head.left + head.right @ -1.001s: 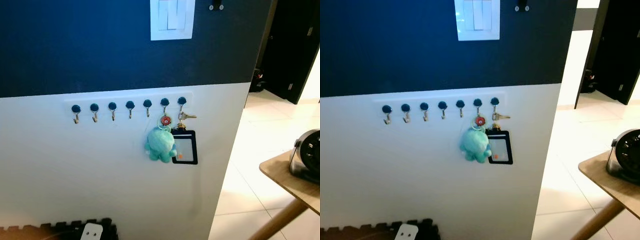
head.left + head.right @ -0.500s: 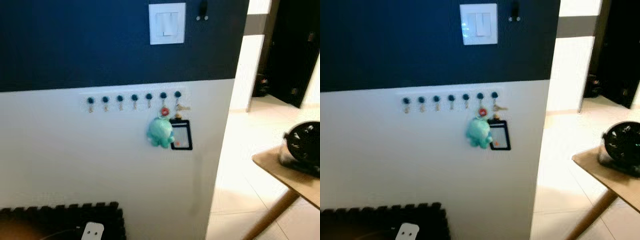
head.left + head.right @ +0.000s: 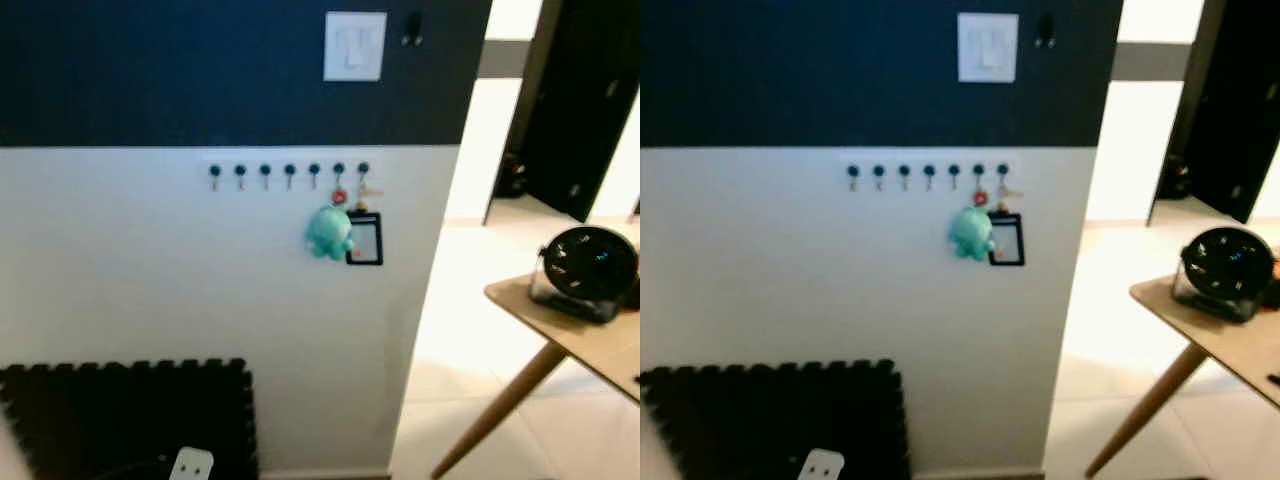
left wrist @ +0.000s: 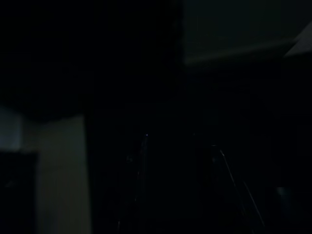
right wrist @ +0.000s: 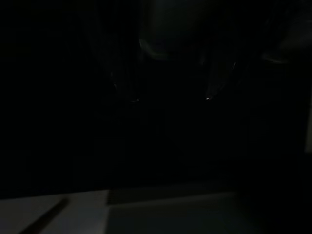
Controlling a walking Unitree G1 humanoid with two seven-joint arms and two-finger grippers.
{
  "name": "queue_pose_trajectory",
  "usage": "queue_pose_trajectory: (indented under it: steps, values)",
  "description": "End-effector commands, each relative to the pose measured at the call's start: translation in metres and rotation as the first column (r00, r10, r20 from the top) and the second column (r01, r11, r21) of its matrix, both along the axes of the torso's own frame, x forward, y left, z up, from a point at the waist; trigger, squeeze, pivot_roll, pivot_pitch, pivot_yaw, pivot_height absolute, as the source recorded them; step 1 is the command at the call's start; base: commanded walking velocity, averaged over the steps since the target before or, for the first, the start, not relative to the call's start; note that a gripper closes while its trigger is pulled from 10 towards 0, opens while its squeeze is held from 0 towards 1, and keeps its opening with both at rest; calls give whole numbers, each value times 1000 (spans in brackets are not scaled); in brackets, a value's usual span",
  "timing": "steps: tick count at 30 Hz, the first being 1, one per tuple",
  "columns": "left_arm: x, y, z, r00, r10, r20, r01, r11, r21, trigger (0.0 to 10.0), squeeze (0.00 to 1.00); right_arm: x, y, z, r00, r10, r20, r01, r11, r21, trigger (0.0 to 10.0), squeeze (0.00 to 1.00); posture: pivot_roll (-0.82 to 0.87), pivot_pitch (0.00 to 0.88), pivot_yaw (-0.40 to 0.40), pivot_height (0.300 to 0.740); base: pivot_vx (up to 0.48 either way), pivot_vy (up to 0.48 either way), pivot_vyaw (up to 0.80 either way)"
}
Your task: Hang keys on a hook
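— Where are the keys right now?

— I see the keys hanging on the last hook at the right end of a row of hooks, on the white lower half of the wall. A teal plush charm hangs from the hook just beside it, with a small red tag above it, and a black card holder sits right against the plush, below the keys.

— What else do you have in front of you?

— Above the hooks the wall is dark blue, with a white light switch on it. A black foam mat sits raised above the floor in front of the wall. To my right, a wooden table with a slanted leg carries a small round black fan, and a dark doorway opens beyond it.

— And the grippers?

— Both wrist views are very dark. In the left wrist view I can just make out the left gripper as faint finger outlines; in the right wrist view the right gripper shows as two faint glints. I cannot tell for either whether its fingers are spread or pressed together
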State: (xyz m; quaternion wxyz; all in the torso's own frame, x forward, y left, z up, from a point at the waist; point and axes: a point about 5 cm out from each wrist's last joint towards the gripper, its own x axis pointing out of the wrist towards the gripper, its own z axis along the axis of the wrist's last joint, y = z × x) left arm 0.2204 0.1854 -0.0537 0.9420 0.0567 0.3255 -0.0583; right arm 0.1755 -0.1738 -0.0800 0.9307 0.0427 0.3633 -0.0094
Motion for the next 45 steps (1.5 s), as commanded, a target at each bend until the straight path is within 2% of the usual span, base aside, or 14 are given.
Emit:
queue_pose_trajectory:
  steps: [1,4,12,28,45]
  values:
    - [1,2,1,1000,-16,2,16,1000,14,10000,0,-3,-1,-1,1000,-5,-9,5,1000,2,10000,0,43,38,45,740,0,0,0]
    - [3,1,3,1000,-27,14,27,999,19,10000,0,-3,-1,-2,1000,-7,-11,7,1000,2,10000,0,43,44,47,740,0,0,0]
    - [4,-3,2,999,-38,11,38,999,18,10000,0,-4,-4,-2,1000,-15,-15,15,1000,-2,10000,0,41,48,47,740,0,-458,0]
    - [2,-5,2,999,-14,32,14,1000,3,10000,0,0,-3,0,1000,6,-7,-6,1000,19,10000,0,45,48,32,740,0,0,0]
    - [6,-10,6,997,-16,82,19,999,-32,10000,0,0,-4,0,1000,7,-4,-7,1000,21,10000,0,42,46,32,740,0,0,-792]
